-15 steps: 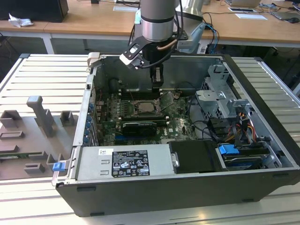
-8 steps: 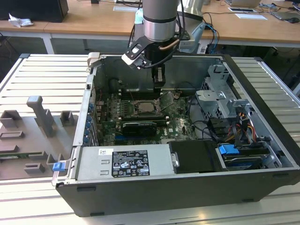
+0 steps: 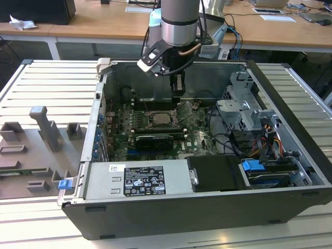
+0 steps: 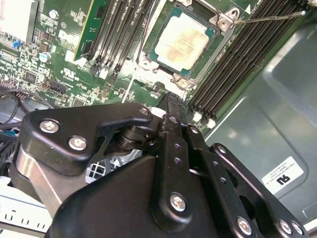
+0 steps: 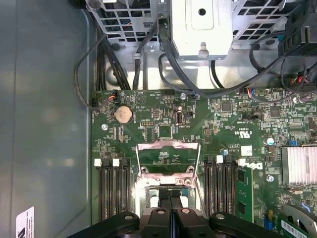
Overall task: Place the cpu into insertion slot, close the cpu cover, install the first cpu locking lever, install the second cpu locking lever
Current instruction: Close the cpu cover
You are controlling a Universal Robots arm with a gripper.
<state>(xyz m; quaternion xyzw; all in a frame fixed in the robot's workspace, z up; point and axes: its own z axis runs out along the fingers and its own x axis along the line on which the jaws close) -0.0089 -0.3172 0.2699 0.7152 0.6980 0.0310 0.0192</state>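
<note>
Gripper (image 5: 171, 194) of a single robot arm reaching down into an open computer case (image 3: 207, 218). In the first wrist view its two black fingers (image 5: 162, 198) are pressed flat together with nothing between them. In the exterior view the gripper (image 3: 178, 95) hangs over the green circuit board (image 3: 199, 137), just above the cpu cover (image 3: 185, 109). That cover is a silvery frame with a cut-out centre, and it stands raised at a tilt on its hinge. In the first wrist view the cpu cover (image 5: 168, 147) rises right beyond the fingertips; whether they touch it cannot be told. In the second wrist view the cpu (image 4: 181, 42), a pale metal-topped square, lies flat inside the insertion slot (image 4: 146, 60), a little beyond the gripper (image 4: 171, 97). A thin metal locking lever (image 4: 267, 17) juts out from one corner of the slot. Long black memory slots (image 4: 233, 64) flank the slot on both sides
</note>
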